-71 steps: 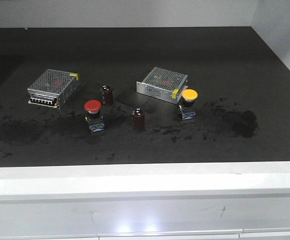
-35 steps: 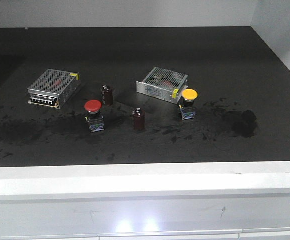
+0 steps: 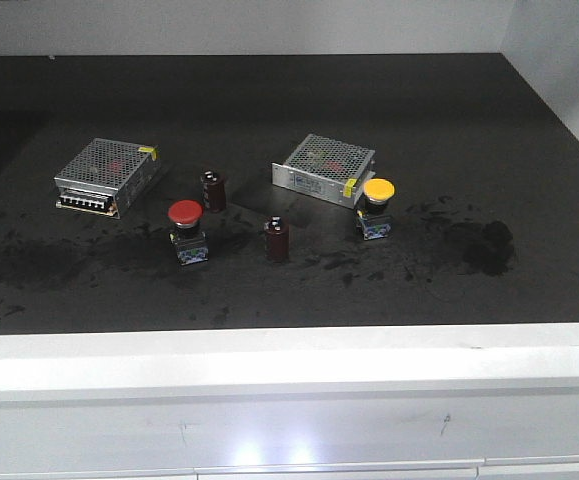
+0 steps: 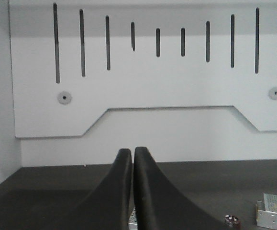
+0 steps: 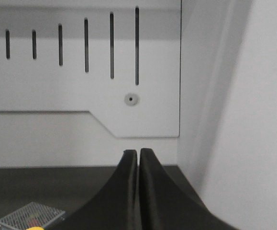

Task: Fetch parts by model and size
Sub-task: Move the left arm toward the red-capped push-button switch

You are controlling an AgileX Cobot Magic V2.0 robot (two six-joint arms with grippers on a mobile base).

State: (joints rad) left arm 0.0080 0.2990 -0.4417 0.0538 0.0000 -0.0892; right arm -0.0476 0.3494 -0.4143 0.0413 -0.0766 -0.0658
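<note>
Red-capped switch [image 3: 187, 231] stood at nine o'clock from the yellow-capped switch [image 3: 377, 208], both upright for grasping, while the left gripper [image 4: 132, 158] and right gripper [image 5: 138, 156] hung pressed together.

Open desk [image 3: 289, 90] lies left and front of the red-capped switch [image 3: 185, 213]. The rear capacitor [image 3: 214, 190] crowds just behind it, and the front capacitor [image 3: 277, 240] stands near its right. The yellow-capped switch [image 3: 378, 190] sits tight against the mesh-topped box [image 3: 324, 165] behind it, free rightward and frontward.

No text legible in my views. White label strip [image 3: 307, 182] on the side of the right mesh-topped box [image 3: 325, 163]: print too small to read.
</note>
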